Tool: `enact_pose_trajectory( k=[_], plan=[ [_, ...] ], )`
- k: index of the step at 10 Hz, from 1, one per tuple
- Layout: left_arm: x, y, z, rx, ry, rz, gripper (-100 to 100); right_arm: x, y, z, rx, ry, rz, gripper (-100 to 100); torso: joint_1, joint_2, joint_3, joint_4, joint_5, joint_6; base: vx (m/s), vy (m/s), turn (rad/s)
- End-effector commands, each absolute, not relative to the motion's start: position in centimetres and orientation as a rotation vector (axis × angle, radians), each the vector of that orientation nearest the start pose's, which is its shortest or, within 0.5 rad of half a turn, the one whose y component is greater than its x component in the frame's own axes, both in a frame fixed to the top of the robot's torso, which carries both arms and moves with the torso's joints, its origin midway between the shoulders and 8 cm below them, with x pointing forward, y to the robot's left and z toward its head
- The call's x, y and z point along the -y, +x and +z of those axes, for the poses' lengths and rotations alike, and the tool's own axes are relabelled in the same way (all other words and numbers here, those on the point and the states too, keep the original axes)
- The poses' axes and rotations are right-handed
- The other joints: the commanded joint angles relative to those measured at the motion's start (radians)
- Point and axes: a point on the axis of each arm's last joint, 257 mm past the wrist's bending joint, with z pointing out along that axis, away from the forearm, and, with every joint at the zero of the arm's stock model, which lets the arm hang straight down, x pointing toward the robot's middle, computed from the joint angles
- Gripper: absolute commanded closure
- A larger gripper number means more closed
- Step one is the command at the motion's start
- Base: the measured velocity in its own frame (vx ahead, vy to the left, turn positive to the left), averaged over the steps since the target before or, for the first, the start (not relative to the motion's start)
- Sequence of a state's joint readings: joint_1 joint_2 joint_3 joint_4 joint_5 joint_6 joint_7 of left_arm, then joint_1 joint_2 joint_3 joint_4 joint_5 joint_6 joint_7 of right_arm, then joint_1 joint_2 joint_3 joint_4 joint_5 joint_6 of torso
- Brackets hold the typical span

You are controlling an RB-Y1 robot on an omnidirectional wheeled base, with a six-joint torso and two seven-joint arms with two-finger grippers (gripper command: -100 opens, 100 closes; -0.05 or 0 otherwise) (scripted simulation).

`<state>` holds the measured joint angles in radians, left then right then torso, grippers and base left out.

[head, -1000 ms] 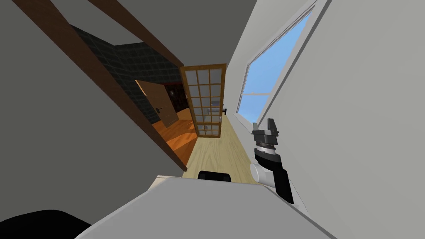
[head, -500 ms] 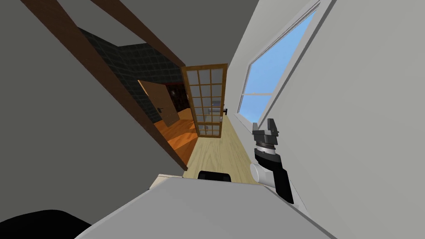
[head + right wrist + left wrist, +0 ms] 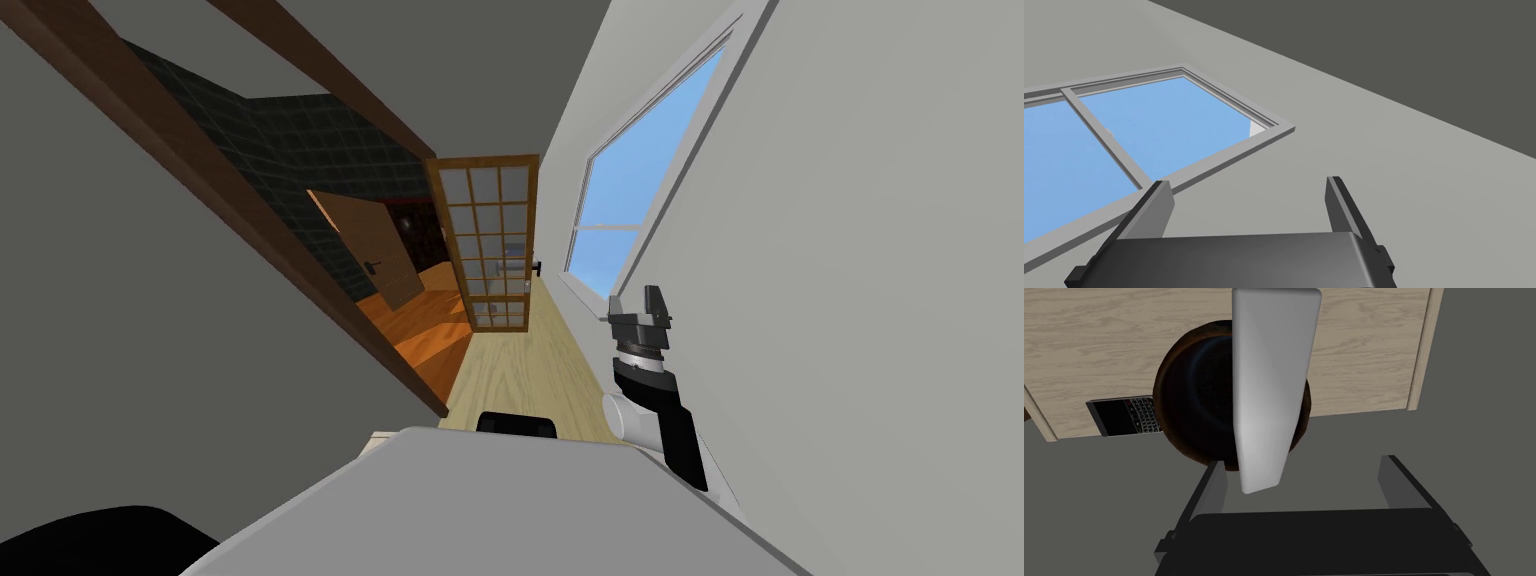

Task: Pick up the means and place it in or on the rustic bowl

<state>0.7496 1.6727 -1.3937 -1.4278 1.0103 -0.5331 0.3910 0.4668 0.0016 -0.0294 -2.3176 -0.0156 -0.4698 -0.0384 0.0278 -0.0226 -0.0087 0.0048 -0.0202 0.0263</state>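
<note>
Left end effector (image 3: 1302, 460): fingers apart, nothing clamped. I hang over the desk's edge, looking down on it.
Right end effector (image 3: 1247, 181): fingers apart, empty. In the head view this arm is held up on my right, close to the light grey wall (image 3: 850, 300).
Light grey slab (image 3: 1271, 388): flat with a rounded near end. It stands between my left fingers, closer to one of them. I cannot tell what it is or whether it touches that finger. It crosses in front of the bowl.
Dark brown bowl (image 3: 1194, 393): round, dark inside, sitting on the desk at its near edge. The slab hides its middle.
Black keypad phone (image 3: 1124, 415): lies flat on the desk just beside the bowl, near the desk's edge. One end runs out of sight behind the bowl's rim. It is not in the bowl.
Desk (image 3: 1374, 348): pale wood with visible grain.
</note>
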Motion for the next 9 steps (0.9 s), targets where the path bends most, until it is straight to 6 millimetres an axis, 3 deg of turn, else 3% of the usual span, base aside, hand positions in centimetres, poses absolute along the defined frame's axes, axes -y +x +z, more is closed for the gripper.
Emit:
enact_pose_trajectory(
  k=[1, 3, 4, 9],
  plan=[
    [-56.44, -21.15, -35.95, -2.172, -2.317, 0.022, -100, 28.62, 34.12, 4.67, -0.562, 0.648, 1.339, 0, 0.0, 0.0, 0.0, 0.0, 0.0, 0.0, -0.001, -0.006, -0.011],
    [-56.51, -21.28, -35.88, -2.163, -2.326, 0.028, -100, 28.62, 34.12, 4.67, -0.562, 0.648, 1.339, 0, 0.0, 0.0, 0.0, 0.0, 0.0, 0.0, 0.0, 0.0, 0.0],
    [-56.46, -21.21, -35.89, -2.156, -2.331, 0.024, 0, 28.62, 34.12, 4.67, -0.562, 0.648, 1.339, 0, 0.0, 0.0, 0.0, 0.0, 0.0, 0.0, 0.0, 0.0, 0.0],
    [-56.46, -21.22, -35.89, -2.157, -2.331, 0.025, 0, 28.62, 34.12, 4.67, -0.562, 0.648, 1.339, 0, 0.0, 0.0, 0.0, 0.0, 0.0, 0.0, 0.0, 0.0, 0.0]
  ],
)
